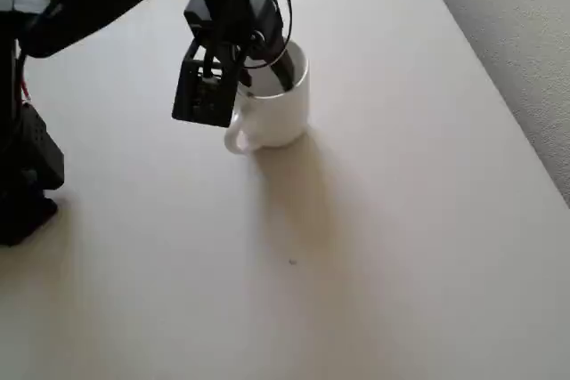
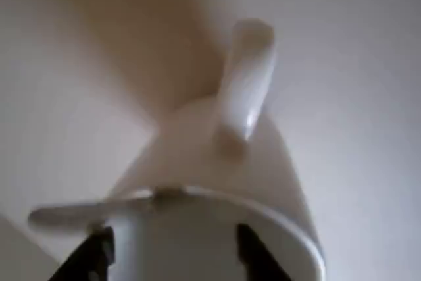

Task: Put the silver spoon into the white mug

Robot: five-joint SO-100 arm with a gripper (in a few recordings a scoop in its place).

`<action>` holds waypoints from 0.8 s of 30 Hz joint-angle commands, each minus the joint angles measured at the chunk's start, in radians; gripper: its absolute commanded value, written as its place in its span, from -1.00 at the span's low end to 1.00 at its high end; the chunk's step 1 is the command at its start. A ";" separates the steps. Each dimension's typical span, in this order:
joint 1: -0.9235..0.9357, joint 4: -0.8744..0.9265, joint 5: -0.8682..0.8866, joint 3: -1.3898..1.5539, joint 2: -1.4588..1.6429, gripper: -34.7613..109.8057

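Silver spoon (image 2: 72, 214) shows in the wrist view as a pale, blurred bar at the white mug's (image 2: 217, 162) rim, its long axis running from 9 toward 3 o'clock; whether it rests there I cannot tell. In the overhead view the black arm reaches in from 9 o'clock and bends down over the mug (image 1: 278, 113). The gripper (image 1: 267, 76) dips into the mug's mouth, its fingers (image 2: 95, 255) spread apart with nothing between them. The mug handle points to 7 o'clock.
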 commanded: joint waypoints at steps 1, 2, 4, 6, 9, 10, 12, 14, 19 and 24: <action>-0.017 0.012 -0.091 -0.032 0.252 -0.25; -0.021 0.014 -0.112 -0.026 0.296 -0.25; -0.034 0.014 -0.160 -0.003 0.393 -0.29; -0.046 0.014 -0.190 0.058 0.506 -0.43; -0.074 0.011 -0.224 0.245 0.707 -0.54; -0.084 0.003 -0.238 0.334 0.781 -0.54; -0.098 -0.057 -0.264 0.560 0.950 -0.54; -0.103 -0.218 -0.327 0.868 1.170 -0.54; -0.035 -0.488 -0.397 1.456 1.477 -0.55; 0.094 -0.724 -0.474 1.809 1.503 -0.55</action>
